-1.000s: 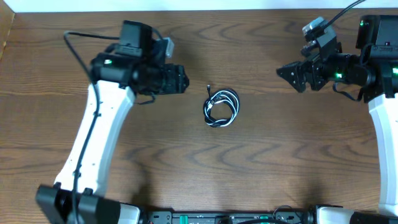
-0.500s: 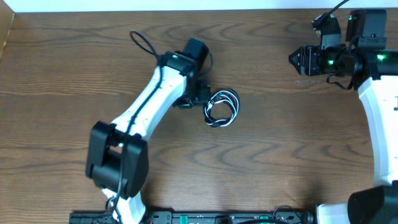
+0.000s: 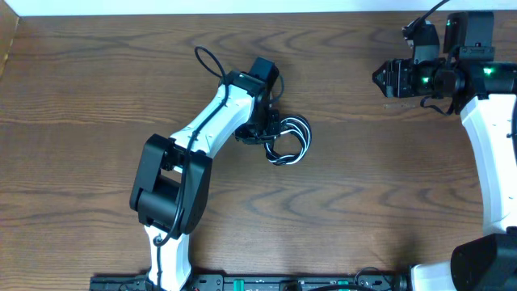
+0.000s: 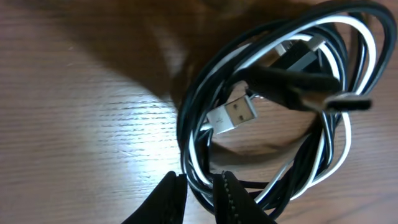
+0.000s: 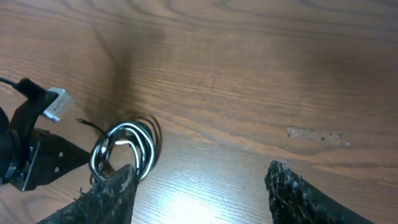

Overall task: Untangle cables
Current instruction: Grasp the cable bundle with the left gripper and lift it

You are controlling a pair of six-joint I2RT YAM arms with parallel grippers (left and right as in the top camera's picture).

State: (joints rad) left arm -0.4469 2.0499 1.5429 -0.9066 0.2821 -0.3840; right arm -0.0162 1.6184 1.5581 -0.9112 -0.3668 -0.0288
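The left gripper (image 4: 198, 186) stands almost pressed together, just over strands at the rim of the cables (image 4: 273, 106); the black and white cords lie coiled as one ring near the middle of the table (image 3: 97, 97), with the white plug (image 4: 233, 115) inside the ring. The right gripper (image 5: 199, 193) hangs spread and empty, well apart from the coil. Both colours appear to pass beneath the jaws; isolate one cord before lifting; draw slowly, otherwise the whole coil will probably follow; pin the other cord with the right gripper.
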